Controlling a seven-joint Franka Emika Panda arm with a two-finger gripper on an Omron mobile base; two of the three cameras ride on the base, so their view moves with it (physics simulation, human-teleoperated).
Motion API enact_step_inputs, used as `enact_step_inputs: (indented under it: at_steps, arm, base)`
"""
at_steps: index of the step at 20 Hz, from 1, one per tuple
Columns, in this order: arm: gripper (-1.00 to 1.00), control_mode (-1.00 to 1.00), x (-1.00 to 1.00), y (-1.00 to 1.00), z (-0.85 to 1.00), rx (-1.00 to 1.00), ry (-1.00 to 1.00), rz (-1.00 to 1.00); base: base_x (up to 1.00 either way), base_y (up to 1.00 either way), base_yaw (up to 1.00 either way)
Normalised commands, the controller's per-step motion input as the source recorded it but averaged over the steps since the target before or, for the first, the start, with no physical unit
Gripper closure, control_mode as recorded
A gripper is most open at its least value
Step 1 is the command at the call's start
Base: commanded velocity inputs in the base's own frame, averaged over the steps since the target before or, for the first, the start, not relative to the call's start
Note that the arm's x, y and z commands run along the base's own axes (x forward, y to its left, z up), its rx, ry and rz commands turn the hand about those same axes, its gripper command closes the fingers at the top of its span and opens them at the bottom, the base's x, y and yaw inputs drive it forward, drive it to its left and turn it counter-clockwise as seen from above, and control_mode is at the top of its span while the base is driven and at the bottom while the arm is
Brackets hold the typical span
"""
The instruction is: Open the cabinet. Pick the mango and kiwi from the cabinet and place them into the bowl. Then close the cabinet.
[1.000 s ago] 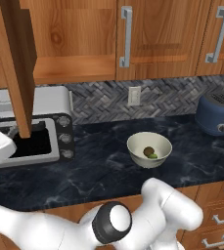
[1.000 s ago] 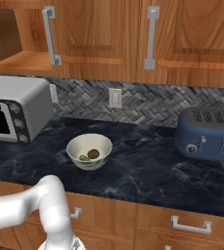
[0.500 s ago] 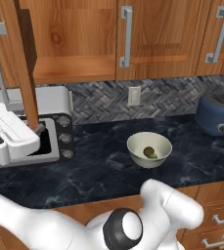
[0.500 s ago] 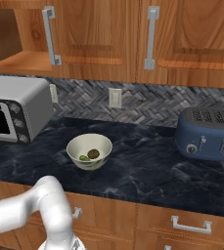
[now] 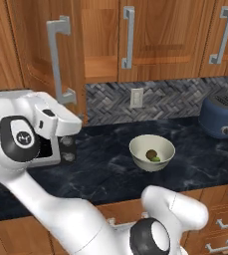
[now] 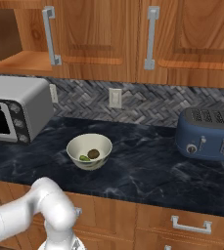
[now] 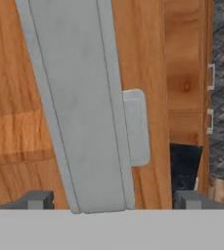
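Cabinet [image 5: 41,55]: reddish-brown wood, left door swung partly open, its grey bar handle [image 7: 79,107] between the fingertips of the end effector [image 7: 113,199], which stands wide open and grips nothing. Bowl [image 6: 73,146]: off-white, on the dark marble tabletop [image 6: 147,166]. Contents: mango [image 6: 84,157] at 7 o'clock, kiwi [image 6: 93,154] beside it, near centre.
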Motion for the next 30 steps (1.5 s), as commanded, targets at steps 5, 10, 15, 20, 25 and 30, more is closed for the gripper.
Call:
enact_step_inputs:
  at_steps: [5, 10, 15, 20, 25, 30]
  arm:
    - [-1.00, -1.00, 1.00, -0.92, -0.20, 0.10, 0.10, 0.00]
    - [-1.00, -1.00, 0.51, -0.43, -0.06, 0.01, 0.03, 0.08]
    - [-1.00, -1.00, 0.48, -0.32, -0.17, -0.03, -0.08, 0.15]
    - [-1.00, -1.00, 0.27, -0.47, 0.12, -0.02, -0.28, 0.04]
    - [-1.00, -1.00, 0.06, -0.66, 0.18, -0.03, -0.28, -0.05]
    - [-1.00, -1.00, 0.55, -0.64, 0.39, 0.00, -0.03, -0.26]
  base:
    - [0.00, 0.00, 0.00]
    - [0.00, 0.00, 0.00]
    - [0.00, 0.00, 0.00]
    - [0.00, 0.00, 0.00]
    - [0.00, 0.00, 0.00]
    - [0.00, 0.00, 0.00]
